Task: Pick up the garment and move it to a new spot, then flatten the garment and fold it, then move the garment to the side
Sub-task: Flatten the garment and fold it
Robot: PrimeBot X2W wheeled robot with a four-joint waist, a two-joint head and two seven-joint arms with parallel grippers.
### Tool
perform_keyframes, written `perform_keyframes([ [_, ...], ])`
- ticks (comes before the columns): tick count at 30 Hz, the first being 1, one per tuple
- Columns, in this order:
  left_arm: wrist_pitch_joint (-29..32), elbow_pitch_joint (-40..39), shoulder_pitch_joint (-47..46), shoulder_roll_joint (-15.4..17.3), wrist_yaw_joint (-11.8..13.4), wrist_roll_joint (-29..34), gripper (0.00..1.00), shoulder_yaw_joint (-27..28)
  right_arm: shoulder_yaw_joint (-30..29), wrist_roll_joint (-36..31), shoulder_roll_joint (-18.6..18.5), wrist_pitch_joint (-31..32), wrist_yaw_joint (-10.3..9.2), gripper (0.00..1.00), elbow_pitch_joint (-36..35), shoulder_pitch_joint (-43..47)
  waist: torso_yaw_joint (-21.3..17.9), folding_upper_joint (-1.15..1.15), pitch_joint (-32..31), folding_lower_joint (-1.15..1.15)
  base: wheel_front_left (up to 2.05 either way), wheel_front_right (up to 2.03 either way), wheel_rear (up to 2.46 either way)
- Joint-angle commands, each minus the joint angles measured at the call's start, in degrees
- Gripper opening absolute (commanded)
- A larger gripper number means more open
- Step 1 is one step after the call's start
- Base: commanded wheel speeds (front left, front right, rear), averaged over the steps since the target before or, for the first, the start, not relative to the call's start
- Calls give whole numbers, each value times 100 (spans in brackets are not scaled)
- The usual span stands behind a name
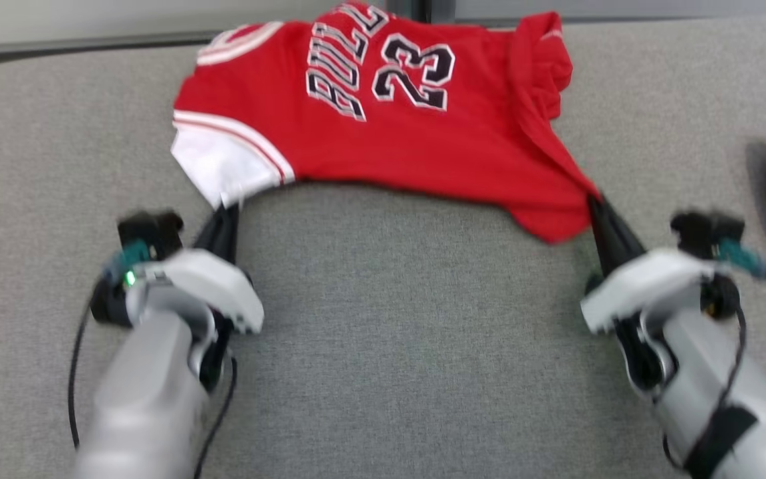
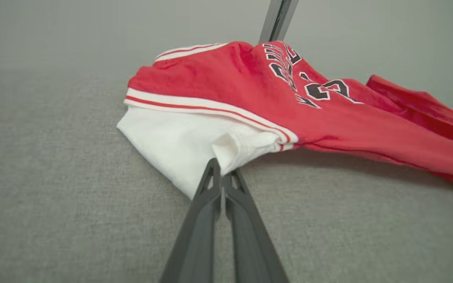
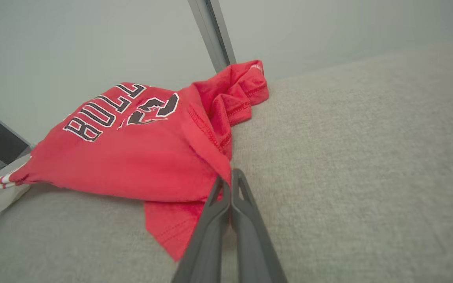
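The left gripper [image 1: 229, 209] and right gripper [image 1: 594, 199] each pinch shut on a near corner of the red basketball jersey [image 1: 409, 146], which lies across the far side of the grey fabric surface [image 1: 389, 319], apparently to draw it taut for flattening.

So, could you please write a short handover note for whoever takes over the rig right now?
Left gripper: shut on the jersey's white sleeve.
Right gripper: shut on its red hem corner.
Jersey: near edge lifted and strung between the grippers, the rest rumpled on the grey surface, close to its far edge.
Done: both grips taken.
Left: lay it down, flatten, fold, move aside.
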Motion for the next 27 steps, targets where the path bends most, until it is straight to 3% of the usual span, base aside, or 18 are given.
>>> perform_keyframes([
  [1,-6,-159,318,20,-3,-21,0,-25,-80,4,-78,-22,0,0,-189,390,61,0,-214,0,0,0,0],
  [13,-4,-2153,3111,97,97,152,0,189,-977,-463,-353,-23,-1,0,-1757,3172,161,0,-1235,0,0,0,0],
  [16,27,-2613,3760,127,234,121,0,223,-1204,-590,-368,-25,-1,0,-1978,3689,171,0,-1477,0,0,0,0],
  [27,1319,-5222,6081,164,1000,-133,0,180,-2123,-1251,-199,391,-6,0,-2774,5235,261,0,-1934,0,0,0,0],
])
